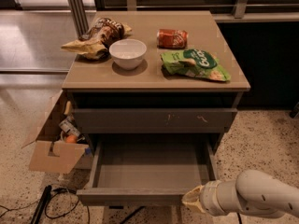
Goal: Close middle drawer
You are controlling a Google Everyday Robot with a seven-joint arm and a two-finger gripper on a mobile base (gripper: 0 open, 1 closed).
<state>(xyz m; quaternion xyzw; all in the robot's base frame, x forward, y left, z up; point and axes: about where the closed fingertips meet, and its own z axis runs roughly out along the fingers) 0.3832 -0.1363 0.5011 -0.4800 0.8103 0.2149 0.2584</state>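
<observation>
One step in hand, the approach: the middle drawer [135, 196] stands pulled far out, my gripper [190, 200] sits at its front right corner, shut; next, I judge, a square inward push.

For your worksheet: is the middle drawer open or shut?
Open: the middle drawer stands pulled out, interior showing; the gripper is by its front edge.

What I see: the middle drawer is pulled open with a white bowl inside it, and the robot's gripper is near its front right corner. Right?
Not quite. The camera view shows the white bowl on the cabinet top, not in the middle drawer, which is open and empty. The gripper is near its front right corner.
</observation>
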